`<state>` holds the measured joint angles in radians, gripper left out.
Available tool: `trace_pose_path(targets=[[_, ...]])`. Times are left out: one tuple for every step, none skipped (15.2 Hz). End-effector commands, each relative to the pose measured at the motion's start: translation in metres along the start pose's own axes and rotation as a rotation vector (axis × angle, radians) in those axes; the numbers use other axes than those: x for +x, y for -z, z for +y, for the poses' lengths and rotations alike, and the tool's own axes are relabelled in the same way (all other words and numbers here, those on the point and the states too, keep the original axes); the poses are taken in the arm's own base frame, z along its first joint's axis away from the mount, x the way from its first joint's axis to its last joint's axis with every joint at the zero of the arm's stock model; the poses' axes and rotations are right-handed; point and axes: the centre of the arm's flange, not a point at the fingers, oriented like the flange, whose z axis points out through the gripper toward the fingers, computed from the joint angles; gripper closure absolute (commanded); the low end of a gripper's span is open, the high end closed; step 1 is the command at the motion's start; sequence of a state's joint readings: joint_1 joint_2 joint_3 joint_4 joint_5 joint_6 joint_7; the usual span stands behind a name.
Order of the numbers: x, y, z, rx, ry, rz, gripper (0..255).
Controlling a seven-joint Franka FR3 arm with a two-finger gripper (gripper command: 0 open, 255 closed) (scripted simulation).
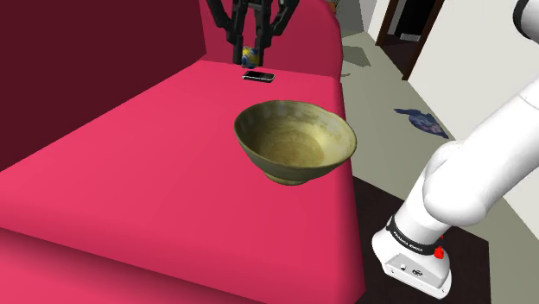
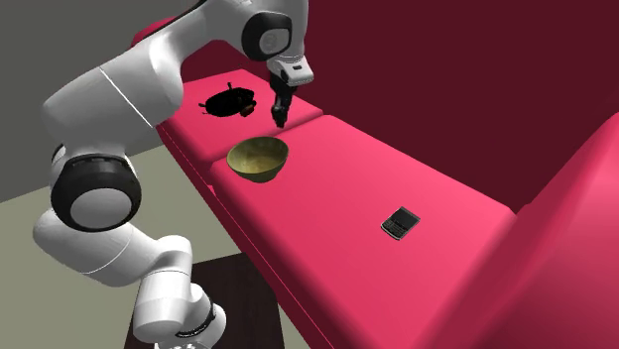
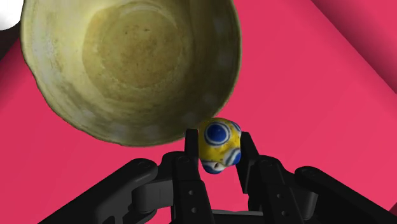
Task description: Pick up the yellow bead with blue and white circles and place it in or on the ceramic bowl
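The black gripper is closest in the wrist view, and its two fingers are squeezed onto a little round bead, one finger on each side. The bead is yellow. It has a big blue ring with a white ring and a blue dot inside, like an eye, and more blue and white spots lower down. The biggest thing is the sofa, with a bright pink-red seat and a dark red back. Next comes the white arm with its dark joints, which bends up and over the seat. Near the bottom of the arm there is a black band with tiny white writing that is too small to read, and a small red button sits beside it. The bowl stands on the seat near the front edge. It is greenish yellow, shiny and round, with nothing in it. In the second exterior view the gripper holds the bead up in the air just past the bowl, not touching the seat. In the wrist view the bead sits right by the bowl's rim, not over its middle. A small black phone with a screen and keys lies flat on the seat, well apart from the bowl. No name can be read on it.
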<state>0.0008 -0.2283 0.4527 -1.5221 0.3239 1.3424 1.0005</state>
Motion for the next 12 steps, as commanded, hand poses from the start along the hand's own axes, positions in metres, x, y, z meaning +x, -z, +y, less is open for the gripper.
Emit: trace_pose_path(targets=[[-0.012, 0.0, 0.026, 0.002, -0.001, -0.002, 255], [-0.018, 0.001, 0.038, 0.002, -0.001, -0.002, 255], [-0.024, 0.001, 0.05, 0.002, -0.001, -0.002, 255], [-0.029, 0.002, 0.061, 0.002, -0.001, -0.002, 255], [-0.035, 0.002, 0.073, 0.002, -0.001, -0.002, 255], [-0.046, 0.003, 0.094, 0.002, -0.001, -0.002, 255], [-0.045, -0.002, 0.095, 0.002, -0.001, -0.002, 255], [-0.044, -0.007, 0.096, 0.002, -0.001, -0.002, 255], [-0.043, -0.012, 0.096, 0.002, -0.001, -0.002, 255], [-0.042, -0.017, 0.097, 0.002, -0.001, -0.002, 255], [-0.041, -0.022, 0.098, 0.002, -0.001, -0.002, 255], [-0.04, -0.027, 0.099, 0.002, -0.001, -0.002, 255]])
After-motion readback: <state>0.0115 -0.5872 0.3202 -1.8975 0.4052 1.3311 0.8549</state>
